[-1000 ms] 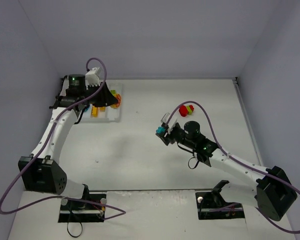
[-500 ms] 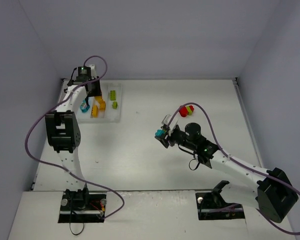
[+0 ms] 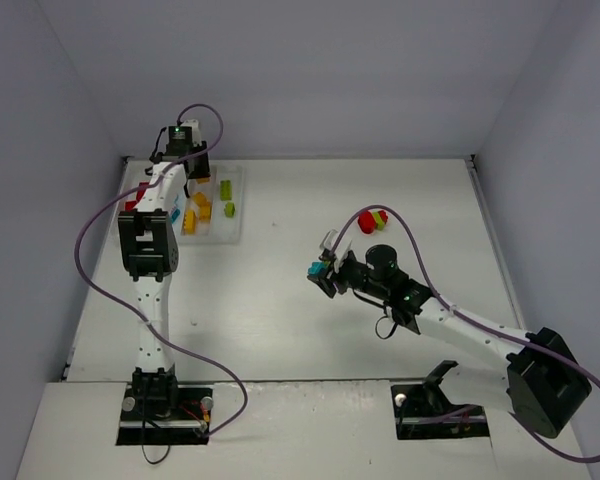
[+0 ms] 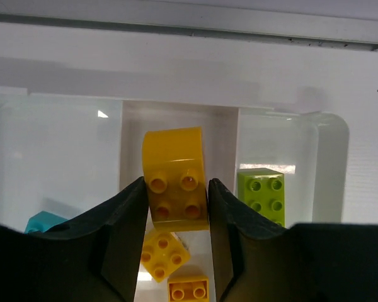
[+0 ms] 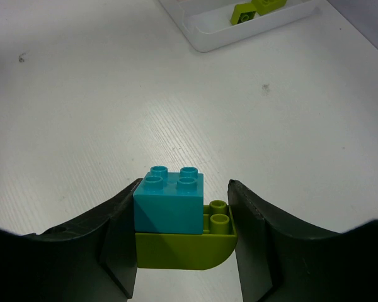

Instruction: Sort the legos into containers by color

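White table, left pincer releasing one yellow brick, right pincer clamping two joined bricks

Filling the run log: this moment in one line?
left gripper: yellow brick, over tray | right gripper: cyan-on-green clump, over table

glossy plastic legos, translucent plastic tray, matt black fingers
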